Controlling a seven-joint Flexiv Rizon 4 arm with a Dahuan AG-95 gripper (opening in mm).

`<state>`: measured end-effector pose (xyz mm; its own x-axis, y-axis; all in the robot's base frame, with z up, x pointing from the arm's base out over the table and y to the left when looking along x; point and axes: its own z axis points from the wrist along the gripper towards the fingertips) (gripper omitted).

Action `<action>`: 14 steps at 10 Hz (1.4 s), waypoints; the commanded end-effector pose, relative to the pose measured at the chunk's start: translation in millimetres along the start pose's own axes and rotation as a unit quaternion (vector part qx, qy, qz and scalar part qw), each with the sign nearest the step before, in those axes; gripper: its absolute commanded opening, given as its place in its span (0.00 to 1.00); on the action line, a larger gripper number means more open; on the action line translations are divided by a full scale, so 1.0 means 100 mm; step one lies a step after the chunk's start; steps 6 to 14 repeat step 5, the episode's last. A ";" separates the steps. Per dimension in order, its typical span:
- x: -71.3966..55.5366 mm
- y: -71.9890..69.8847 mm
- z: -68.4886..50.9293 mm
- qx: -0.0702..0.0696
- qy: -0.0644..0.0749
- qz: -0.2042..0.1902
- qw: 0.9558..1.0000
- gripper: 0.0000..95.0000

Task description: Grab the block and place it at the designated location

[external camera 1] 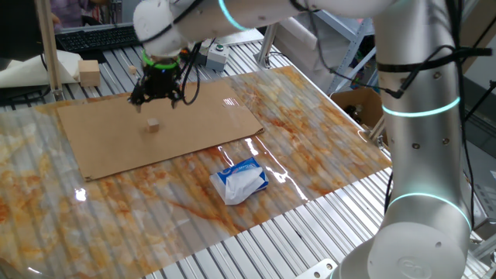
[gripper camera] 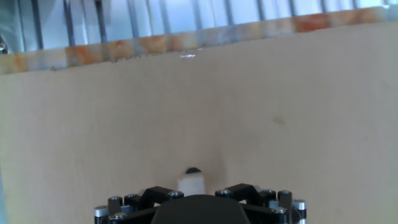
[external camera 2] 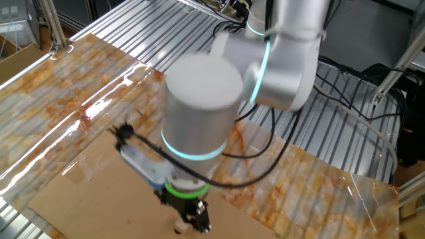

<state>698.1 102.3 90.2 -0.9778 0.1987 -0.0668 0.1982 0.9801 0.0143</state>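
The block [external camera 1: 153,125], a small tan cube, rests on the brown cardboard [external camera 1: 201,132]. My gripper [external camera 1: 157,101] hangs just above it, jaws spread and holding nothing. In the hand view the block [gripper camera: 191,183] sits between and beyond the two black fingers [gripper camera: 159,195], apart from both. The black dot [gripper camera: 193,169] shows only as a small arc right behind the block, which touches or partly covers it. In the other fixed view the gripper [external camera 2: 192,219] is at the bottom edge, with the block [external camera 2: 178,229] barely showing beside it.
A blue-and-white tissue pack [external camera 1: 240,180] lies on the marbled sheet in front of the cardboard. A larger pale wooden block [external camera 1: 89,72] stands at the back left. A cardboard box [external camera 1: 358,105] sits off the right side. The arm's column [external camera 1: 422,139] stands at the right.
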 end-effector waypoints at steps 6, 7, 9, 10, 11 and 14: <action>-0.04 -0.21 -0.47 0.044 0.099 0.185 0.977 1.00; -0.04 -0.21 -0.47 0.044 0.099 0.185 0.977 1.00; -0.04 -0.21 -0.47 0.044 0.099 0.185 0.977 1.00; -0.04 -0.21 -0.47 0.044 0.099 0.185 0.977 1.00; -0.04 -0.21 -0.47 0.044 0.099 0.185 0.977 1.00; -0.04 -0.21 -0.47 0.044 0.099 0.185 0.977 1.00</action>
